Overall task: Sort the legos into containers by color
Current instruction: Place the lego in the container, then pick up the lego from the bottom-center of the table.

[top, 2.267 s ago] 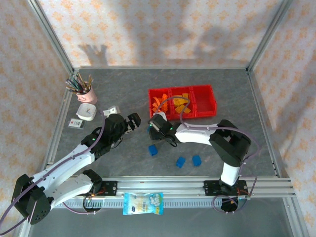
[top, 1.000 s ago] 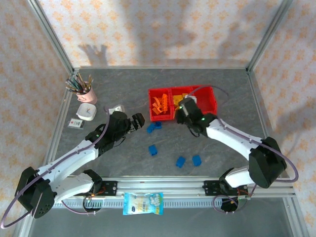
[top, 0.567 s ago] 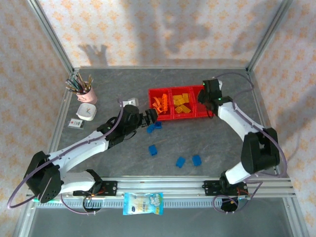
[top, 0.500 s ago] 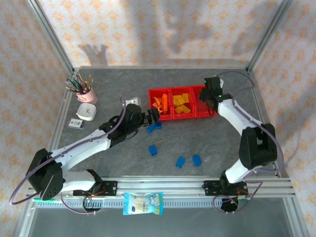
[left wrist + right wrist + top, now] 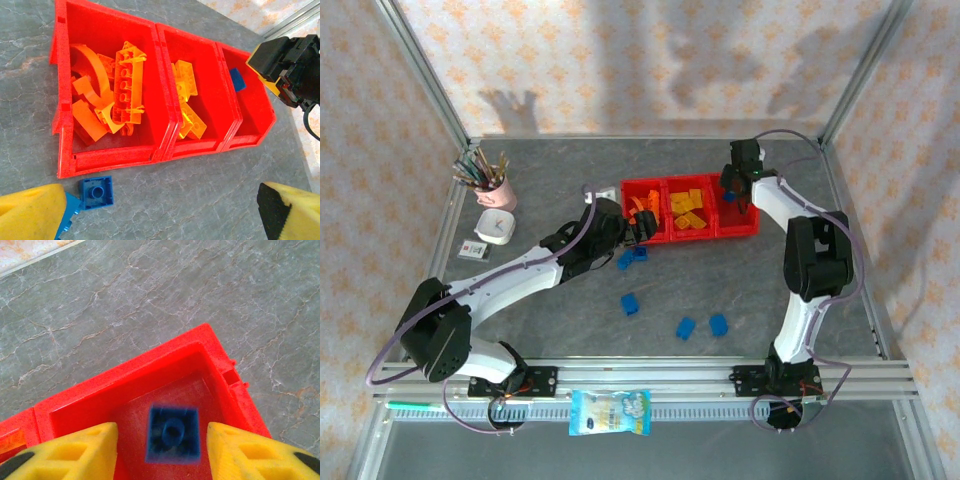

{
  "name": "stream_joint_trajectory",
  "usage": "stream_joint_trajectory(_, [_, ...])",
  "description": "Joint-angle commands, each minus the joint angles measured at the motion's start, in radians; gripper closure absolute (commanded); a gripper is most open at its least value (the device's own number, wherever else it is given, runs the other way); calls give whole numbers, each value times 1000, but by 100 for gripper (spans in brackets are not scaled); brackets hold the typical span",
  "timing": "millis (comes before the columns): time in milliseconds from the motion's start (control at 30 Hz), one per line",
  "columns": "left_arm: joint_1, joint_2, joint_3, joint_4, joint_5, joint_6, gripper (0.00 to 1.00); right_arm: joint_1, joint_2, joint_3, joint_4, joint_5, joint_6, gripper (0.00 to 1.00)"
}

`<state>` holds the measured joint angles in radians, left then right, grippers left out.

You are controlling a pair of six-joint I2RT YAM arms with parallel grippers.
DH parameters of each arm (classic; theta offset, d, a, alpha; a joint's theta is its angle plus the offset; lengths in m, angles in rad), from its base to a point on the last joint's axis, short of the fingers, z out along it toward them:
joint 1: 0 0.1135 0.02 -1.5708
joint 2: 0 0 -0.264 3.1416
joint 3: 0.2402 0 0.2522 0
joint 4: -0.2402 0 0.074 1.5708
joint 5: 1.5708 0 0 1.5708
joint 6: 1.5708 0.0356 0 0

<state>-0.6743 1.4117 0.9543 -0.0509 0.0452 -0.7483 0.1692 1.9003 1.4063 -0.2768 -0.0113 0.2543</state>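
1. Hovering at the near-left corner of the containers (image 5: 107,20), the left claw (image 5: 160,215) is spread wide and empty, with two blue legos (image 5: 631,258) on the surface (image 5: 770,290) below it.
2. Three loose blue legos (image 5: 686,327) lie nearer, well apart from the bins.
3. Left compartment holds orange legos (image 5: 120,90).
4. Middle compartment holds yellow legos (image 5: 187,100).
5. Right compartment holds one blue brick (image 5: 172,434).
6. Right claw (image 5: 159,450) sits above it, parted, gripping nothing.

legos (image 5: 125,85) in red containers (image 5: 115,160), some blue outside

White arms (image 5: 510,277), black joints (image 5: 440,332), yellow fingers (image 5: 65,450)
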Motion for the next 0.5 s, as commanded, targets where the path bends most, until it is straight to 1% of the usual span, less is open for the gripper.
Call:
stream_joint_trajectory(0, [-7,-3,29,-1,-11,33,1,1,-37,23,-20,13,-14,49])
stream_joint_trajectory(133, [-5,-23,25,-15,-30,42,1,13,-116,-26,-15,-25,-6,47])
stream_joint_trajectory(233, [-4,-52,12,-23,-47,47,1,44,-183,-73,-26,-34,-1,46])
stream_joint_trajectory(467, [14,-140,-51,-51,-80,52,1,168,-346,-190,-56,-37,-3,43])
